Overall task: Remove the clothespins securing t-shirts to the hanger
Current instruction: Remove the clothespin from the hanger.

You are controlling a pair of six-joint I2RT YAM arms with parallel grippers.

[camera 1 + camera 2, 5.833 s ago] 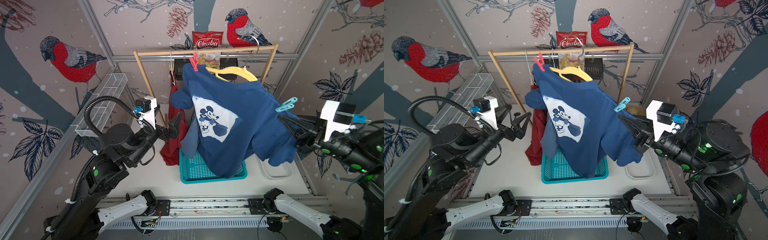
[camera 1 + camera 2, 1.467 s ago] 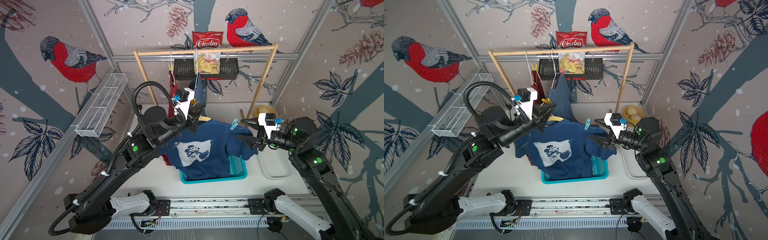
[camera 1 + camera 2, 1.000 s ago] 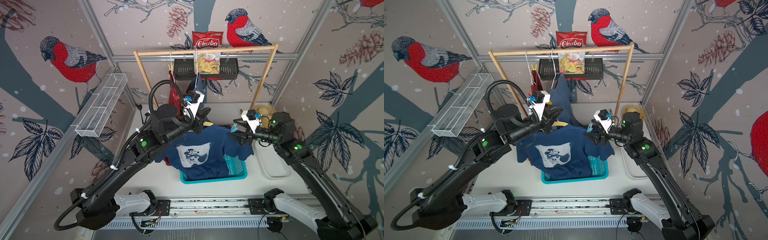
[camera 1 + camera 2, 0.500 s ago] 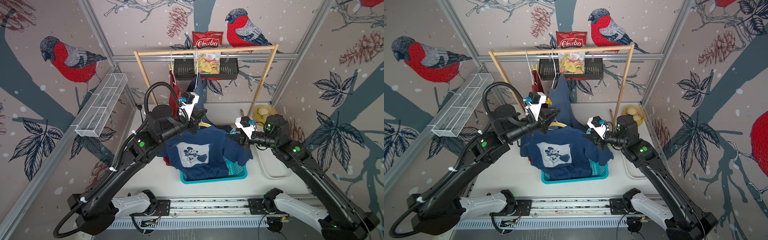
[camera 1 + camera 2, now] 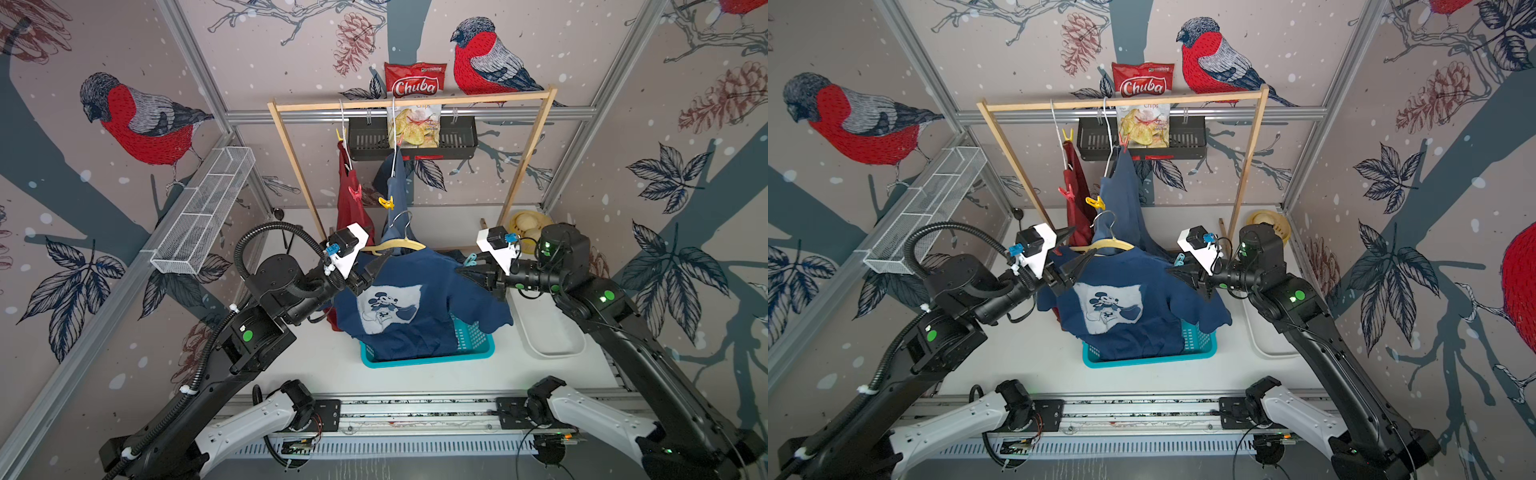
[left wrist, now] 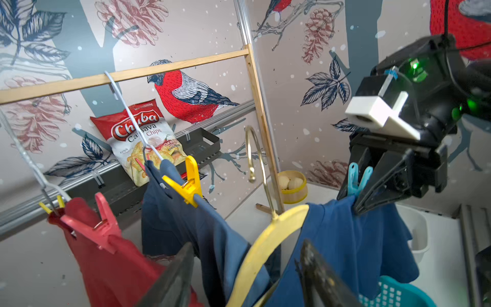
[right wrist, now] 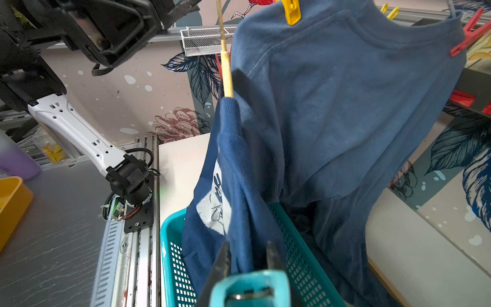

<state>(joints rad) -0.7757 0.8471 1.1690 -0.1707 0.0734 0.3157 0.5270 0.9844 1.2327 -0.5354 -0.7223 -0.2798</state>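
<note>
A navy t-shirt with a cartoon print (image 5: 415, 307) hangs on a yellow hanger (image 5: 395, 246) off the rack, its hem in a teal basket (image 5: 473, 353). My left gripper (image 5: 1076, 248) is open, jaws astride the hanger's shoulder (image 6: 265, 247). My right gripper (image 5: 461, 272) is shut on the light blue clothespin (image 5: 470, 260) clipped at the other shoulder, seen close in the right wrist view (image 7: 249, 288). On the rack, a dark red t-shirt (image 5: 349, 195) carries a red clothespin (image 5: 354, 192), and a medium blue t-shirt (image 5: 395, 183) carries a yellow clothespin (image 5: 386, 203).
The wooden rack (image 5: 411, 102) spans the back, with a black basket (image 5: 457, 143) and a chip bag (image 5: 413, 124) behind it. A white tray (image 5: 548, 332) lies to the right, beyond it a yellow bowl (image 5: 525, 222). A wire basket (image 5: 203, 212) hangs on the left wall.
My left gripper's jaws have opened around the hanger. My right gripper closed on the light blue clothespin about a second ago and stays shut on it.
</note>
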